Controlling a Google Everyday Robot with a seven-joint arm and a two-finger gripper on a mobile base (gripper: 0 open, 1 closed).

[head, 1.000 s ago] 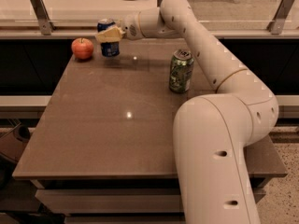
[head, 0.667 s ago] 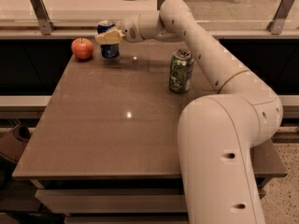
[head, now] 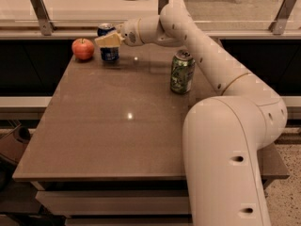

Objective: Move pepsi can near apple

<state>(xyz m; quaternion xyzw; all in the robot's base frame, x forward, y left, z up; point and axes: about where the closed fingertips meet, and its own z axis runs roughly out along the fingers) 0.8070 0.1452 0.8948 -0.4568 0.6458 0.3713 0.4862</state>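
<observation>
A dark blue aluminium pepsi can (head: 109,54) with a silver top stands upright in the upper left of the frame, at the far edge of the brown tabletop (head: 113,126). Just to its left, close but apart, sits a small round red-orange apple (head: 83,49). The cream-coloured gripper (head: 109,40) lies across the can's upper front. I cannot tell whether it is clamped on the can or loose. The white robot arm (head: 202,55) reaches in from the lower right. A green-patterned can (head: 182,72) stands upright near the centre right, well apart from the others.

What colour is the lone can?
The lone can is green-patterned, camera view; gripper at the pepsi can.
</observation>
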